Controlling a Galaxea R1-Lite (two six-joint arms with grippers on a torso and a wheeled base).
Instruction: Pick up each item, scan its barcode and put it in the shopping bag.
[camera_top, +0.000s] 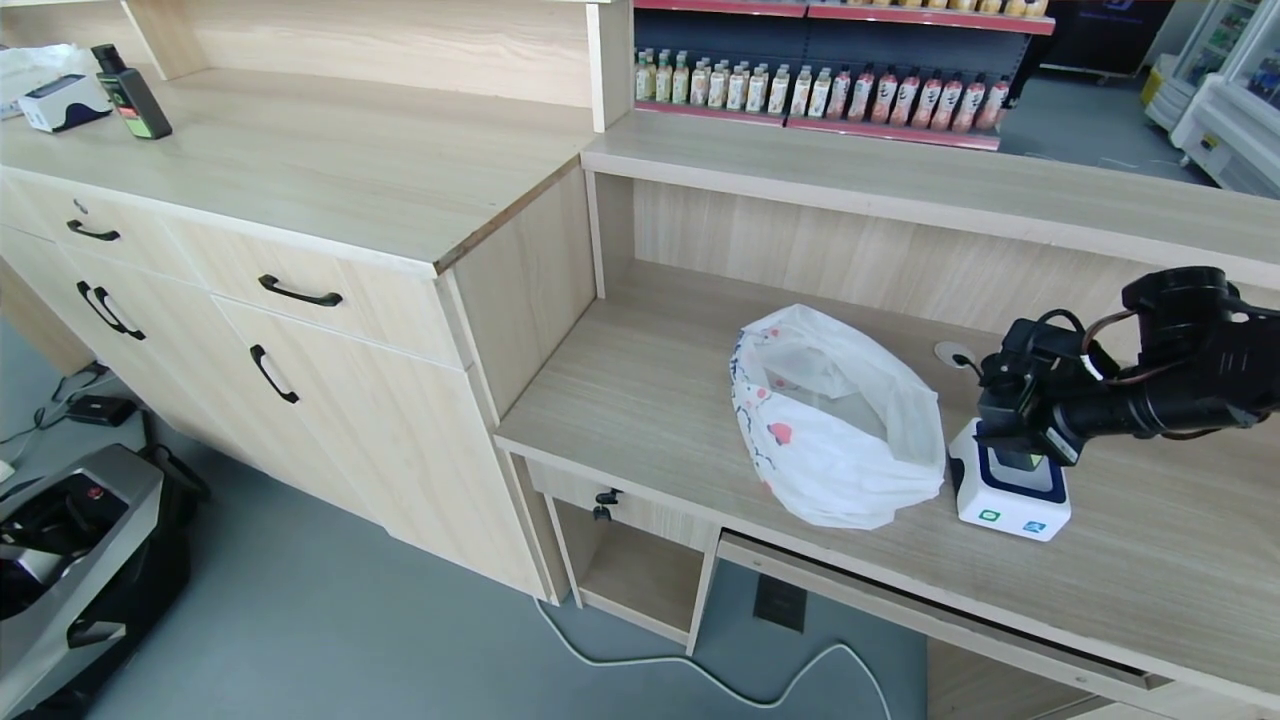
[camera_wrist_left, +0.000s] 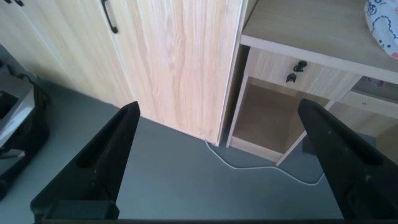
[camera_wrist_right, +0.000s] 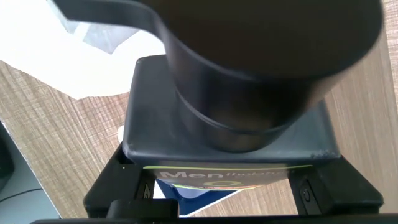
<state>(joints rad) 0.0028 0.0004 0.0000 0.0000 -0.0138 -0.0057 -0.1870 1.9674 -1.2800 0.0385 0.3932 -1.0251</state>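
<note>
My right gripper is shut on a dark bottle with a green-lettered label, holding it just above the white scanner box with a blue top. In the right wrist view the gripper clamps the bottle's upper body, with the scanner's blue face right beneath it. The white printed shopping bag lies open-mouthed on the low counter, immediately left of the scanner. My left gripper hangs open over the grey floor beside the cabinet, nothing between its fingers.
The low wooden counter has bare room left of the bag and right of the scanner. On the higher counter at far left stand another dark bottle and a small white device. A raised back ledge runs behind the bag.
</note>
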